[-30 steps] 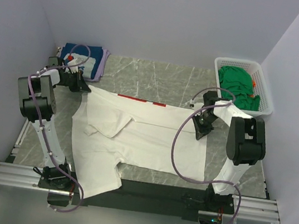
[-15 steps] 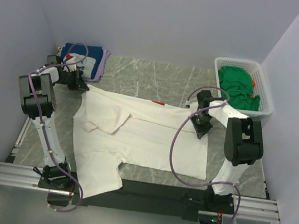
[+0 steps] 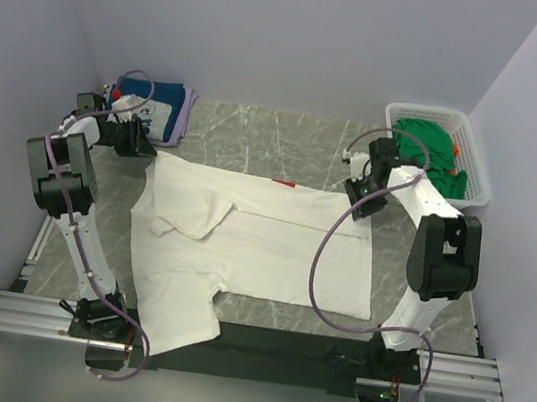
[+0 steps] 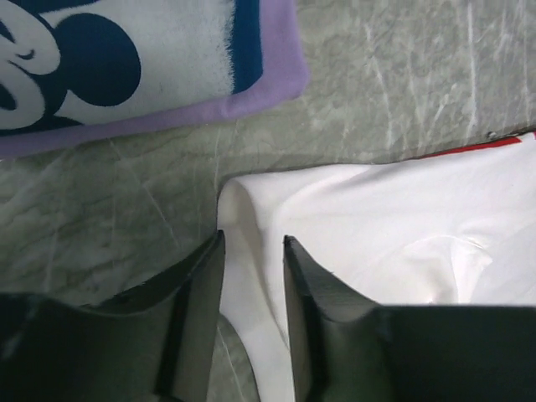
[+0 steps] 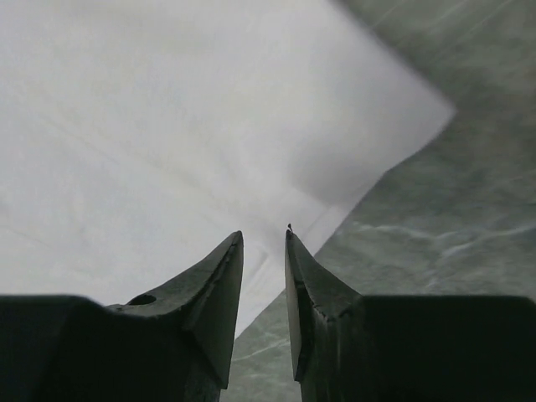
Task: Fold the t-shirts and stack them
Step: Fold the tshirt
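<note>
The large white t-shirt (image 3: 253, 239) lies spread on the marble table, with a sliver of its red print (image 3: 284, 184) at the far edge. My left gripper (image 3: 145, 145) is at its far left corner. In the left wrist view the jaws (image 4: 253, 243) stand slightly apart over a strip of the white cloth (image 4: 377, 218), which lies flat. My right gripper (image 3: 355, 196) is at the far right corner. Its jaws (image 5: 264, 234) are slightly apart above the shirt's edge (image 5: 167, 109), with nothing in them. The folded navy t-shirt (image 3: 157, 103) with white cartoon print (image 4: 100, 59) lies at the back left.
A lavender cloth (image 4: 251, 96) lies under the navy shirt. The white lattice basket (image 3: 428, 112) at the back right holds green t-shirts (image 3: 428, 149). Walls close in on the left, the back and the right. The white shirt's near part hangs over the table's front edge.
Both grippers carried the shirt's far edge toward the back, and most of the red print strip went out of sight. Their jaws now stand apart, with the corners lying flat.
</note>
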`<action>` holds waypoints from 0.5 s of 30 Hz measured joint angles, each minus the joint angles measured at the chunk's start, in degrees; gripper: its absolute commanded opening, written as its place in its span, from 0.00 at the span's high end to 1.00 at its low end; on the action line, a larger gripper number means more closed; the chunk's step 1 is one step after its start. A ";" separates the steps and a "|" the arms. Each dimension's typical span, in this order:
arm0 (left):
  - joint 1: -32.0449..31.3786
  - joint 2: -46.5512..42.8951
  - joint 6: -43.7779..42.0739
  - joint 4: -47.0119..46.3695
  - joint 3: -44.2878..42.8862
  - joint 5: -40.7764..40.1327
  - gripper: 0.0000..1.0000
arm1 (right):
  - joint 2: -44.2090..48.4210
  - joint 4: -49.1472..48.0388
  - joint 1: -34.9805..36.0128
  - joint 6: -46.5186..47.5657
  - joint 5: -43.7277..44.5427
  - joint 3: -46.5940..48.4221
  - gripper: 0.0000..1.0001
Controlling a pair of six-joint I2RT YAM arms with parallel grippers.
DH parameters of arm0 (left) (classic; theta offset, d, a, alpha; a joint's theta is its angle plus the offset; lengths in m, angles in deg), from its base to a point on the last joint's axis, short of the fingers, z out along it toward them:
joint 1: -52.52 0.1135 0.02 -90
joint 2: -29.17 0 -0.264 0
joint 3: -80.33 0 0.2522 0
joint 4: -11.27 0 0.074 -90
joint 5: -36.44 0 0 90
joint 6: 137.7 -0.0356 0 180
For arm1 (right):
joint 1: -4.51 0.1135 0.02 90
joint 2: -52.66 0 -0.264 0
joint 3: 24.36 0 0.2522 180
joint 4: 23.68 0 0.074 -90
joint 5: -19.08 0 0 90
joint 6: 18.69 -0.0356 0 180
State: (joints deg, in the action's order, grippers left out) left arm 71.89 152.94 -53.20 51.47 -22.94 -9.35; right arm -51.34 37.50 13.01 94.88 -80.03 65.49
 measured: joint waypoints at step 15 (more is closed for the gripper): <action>-2.40 -6.62 -0.46 -3.52 5.20 -2.05 0.45 | -11.17 -5.86 -1.01 -8.09 7.23 10.95 0.47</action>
State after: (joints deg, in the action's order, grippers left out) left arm 69.49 146.31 -53.65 47.95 -17.74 -11.41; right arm -62.51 31.65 12.00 86.80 -72.79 76.44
